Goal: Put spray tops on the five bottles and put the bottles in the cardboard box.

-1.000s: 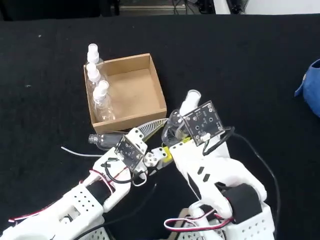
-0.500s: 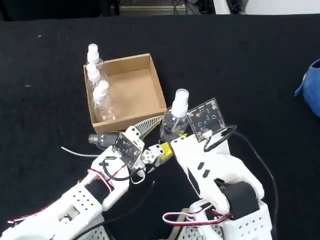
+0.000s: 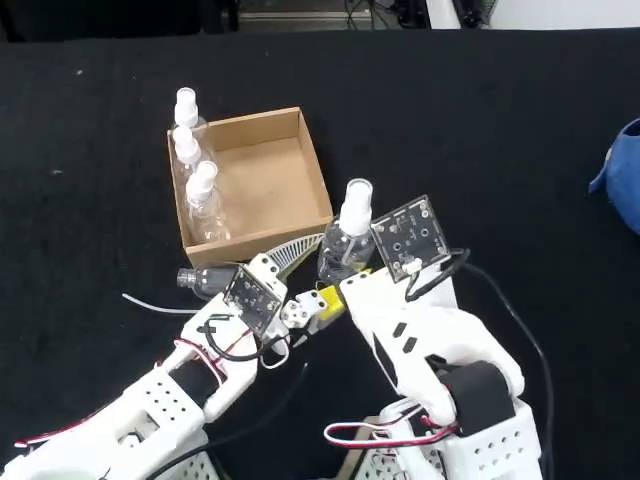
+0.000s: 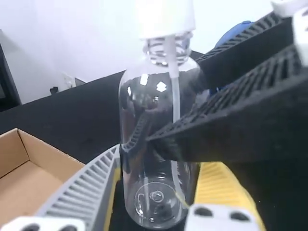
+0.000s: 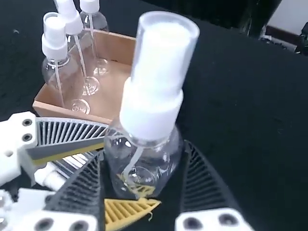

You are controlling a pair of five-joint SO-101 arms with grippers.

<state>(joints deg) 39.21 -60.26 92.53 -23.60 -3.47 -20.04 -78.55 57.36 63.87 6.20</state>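
My right gripper (image 5: 144,153) is shut on a clear bottle (image 3: 343,247) with a white spray top (image 3: 357,194), held upright just off the front right corner of the cardboard box (image 3: 262,180). In the left wrist view the bottle (image 4: 156,130) shows bare neck threads under the cap. My left gripper (image 3: 322,272) is nearly shut. Its grey finger (image 4: 79,195) and yellow finger (image 4: 216,190) flank the bottle's base. Three topped bottles (image 3: 200,190) stand along the box's left wall. A clear bottle without a top (image 3: 200,280) lies on the table beside the left arm.
A thin white dip tube (image 3: 150,303) lies on the black table left of the left arm. A blue object (image 3: 620,180) sits at the right edge. The right part of the box floor (image 5: 113,94) is bare.
The right gripper has closed on the topped bottle, which was already between the left gripper's fingers. The left arm has shifted only a little.
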